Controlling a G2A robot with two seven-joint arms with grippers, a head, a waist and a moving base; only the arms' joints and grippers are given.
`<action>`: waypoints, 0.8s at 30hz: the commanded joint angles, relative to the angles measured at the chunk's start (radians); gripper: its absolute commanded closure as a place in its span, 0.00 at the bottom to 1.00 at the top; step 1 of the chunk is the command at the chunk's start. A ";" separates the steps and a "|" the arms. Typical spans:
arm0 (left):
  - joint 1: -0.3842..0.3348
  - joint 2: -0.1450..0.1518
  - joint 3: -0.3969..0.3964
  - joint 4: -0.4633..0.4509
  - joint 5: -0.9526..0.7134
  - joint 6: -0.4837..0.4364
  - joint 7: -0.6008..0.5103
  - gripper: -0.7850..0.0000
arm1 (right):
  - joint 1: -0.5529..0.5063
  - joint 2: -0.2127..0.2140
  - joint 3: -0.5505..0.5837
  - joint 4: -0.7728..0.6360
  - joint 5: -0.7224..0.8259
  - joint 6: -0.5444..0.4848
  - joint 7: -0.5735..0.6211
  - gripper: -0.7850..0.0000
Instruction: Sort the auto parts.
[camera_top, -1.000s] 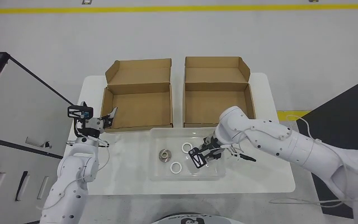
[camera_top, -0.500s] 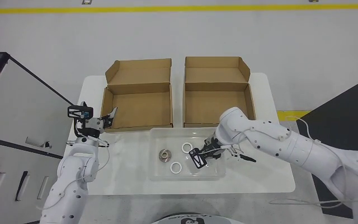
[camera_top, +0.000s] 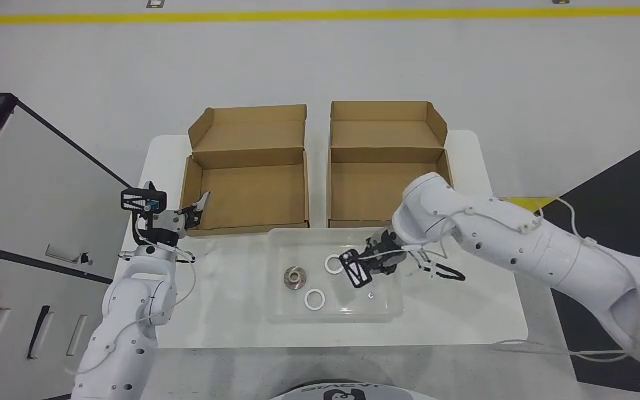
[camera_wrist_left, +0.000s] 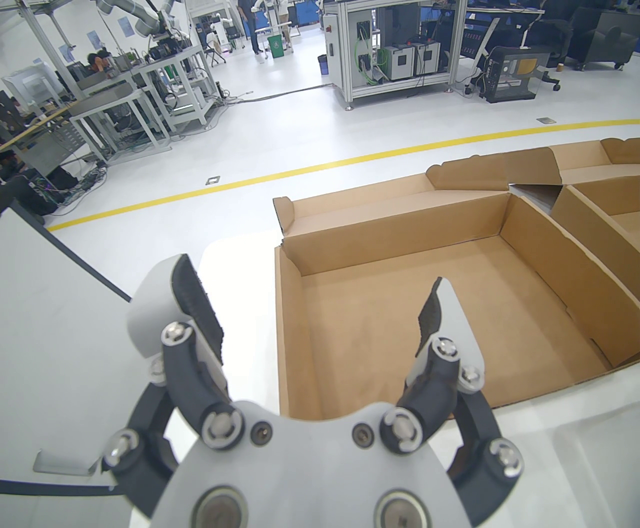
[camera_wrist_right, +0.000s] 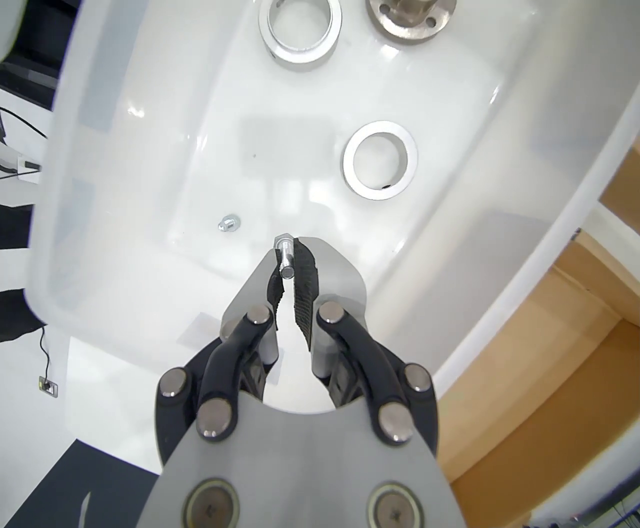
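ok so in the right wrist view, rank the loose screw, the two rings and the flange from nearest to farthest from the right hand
1. loose screw, on the tray floor beside the right hand, which grips a bolt
2. nearer ring, mid-tray
3. farther ring, at the tray's far end
4. flange, next to that ring, slightly farther

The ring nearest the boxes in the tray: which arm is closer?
Right. The right jaws hang just beside that ring over the tray; the left jaws sit by the left box.

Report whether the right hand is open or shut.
Shut. The right hand pinches a small bolt between its pads, over the clear bin.
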 joint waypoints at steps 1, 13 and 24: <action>0.000 0.000 0.000 0.000 0.000 0.000 0.000 0.00 | 0.013 0.019 0.000 -0.019 0.038 0.000 0.000 1.00; 0.000 0.000 0.000 0.000 0.000 0.000 0.000 0.00 | -0.035 0.153 0.140 -0.087 0.121 0.076 -0.195 1.00; 0.000 0.000 0.000 0.000 0.000 0.000 0.000 0.00 | -0.252 0.260 0.315 -0.165 0.004 0.305 -0.560 1.00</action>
